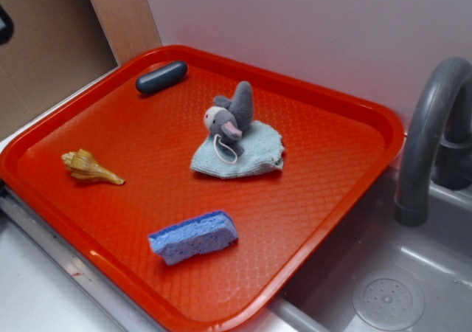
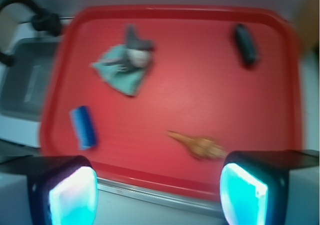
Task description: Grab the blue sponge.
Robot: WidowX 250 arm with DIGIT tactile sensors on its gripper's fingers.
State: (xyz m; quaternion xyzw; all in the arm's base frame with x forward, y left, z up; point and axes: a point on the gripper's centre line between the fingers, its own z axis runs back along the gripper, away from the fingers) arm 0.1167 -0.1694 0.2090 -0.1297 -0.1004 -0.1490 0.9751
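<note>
- Periwinkle-blue porous foam marks the target: the small rectangular blue sponge [image 1: 193,237] stands on its long narrow edge on the red plastic tray [image 1: 332,192], in the lower centre of the exterior frame, close to the tray's near rim and apart from everything else.
- In the wrist view the sponge [image 2: 83,127] sits at the left of the frame, well up and to the left of the gripper [image 2: 159,197], whose two glowing pads occupy the bottom corners.
- The gripper is spread wide with nothing between its pads; it hangs off the tray's lower rim in that view, high above the surface.
- The sponge's long axis runs nearly up-and-down in the wrist frame, tipped slightly to the right at the bottom. The pads stand left and right of each other, so as I judge it they would close across the short width with little turning.
- The tan spiral seashell [image 2: 197,145] lies nearer the gripper, in the lower centre-right, and is not the target.
- Farther off are the pale teal terry cloth [image 2: 120,70] with a grey plush toy [image 2: 139,52] on it, and the dark navy oval bar [image 2: 245,45] at upper right.
- My reading: the coming move is a shift toward the frame's left and upward, then a descent.
</note>
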